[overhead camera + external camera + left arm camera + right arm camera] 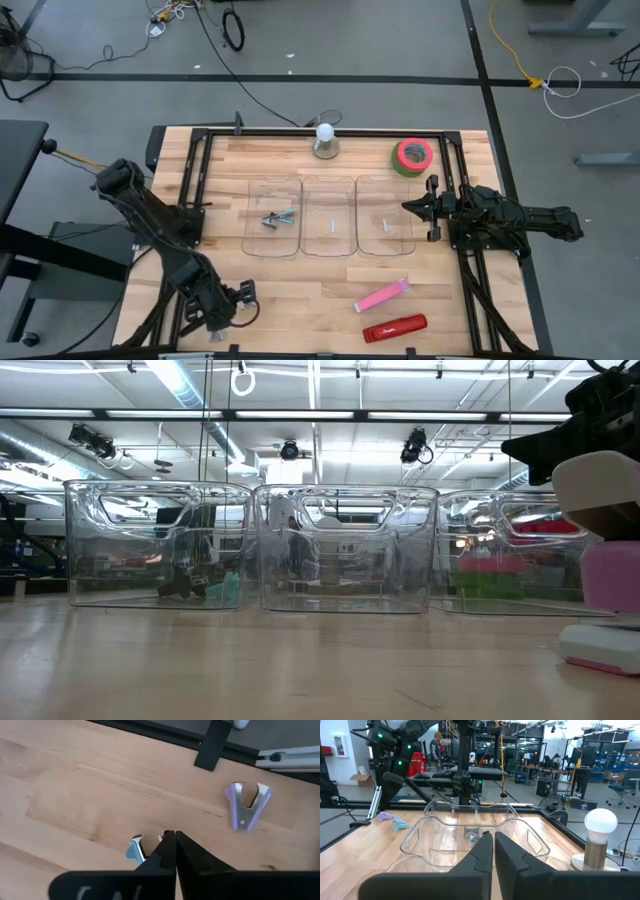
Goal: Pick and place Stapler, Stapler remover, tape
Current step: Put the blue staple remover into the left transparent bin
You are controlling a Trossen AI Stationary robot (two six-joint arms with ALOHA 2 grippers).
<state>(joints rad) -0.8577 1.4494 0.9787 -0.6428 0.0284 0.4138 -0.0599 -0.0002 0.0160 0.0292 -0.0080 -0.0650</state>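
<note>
- Your left claw sits low over the near-left corner of the surface, its fingers pressed together and holding nothing.
- Just beside that claw's fingertips lies a light blue staple remover; a lilac staple remover lies a little farther off, close to the black frame rail at the surface edge.
- Your right claw hangs at the right side of the surface, pointing toward the bins, fingers closed on nothing.
- Three clear bins stand in a row across the middle: the left bin already holds a dark staple remover, while the middle bin and the right bin show only faint marks inside.
- The right bin is directly ahead of your right claw, its clear wall close in front of the fingers.
- The green tape lies flat near the far-right corner, just behind the right arm and beside the frame.
- A white bulb on a grey base stands at the far edge, behind the middle bin.
- The pink stapler and the red stapler lie near the front edge, right of centre, close together but apart.
</note>
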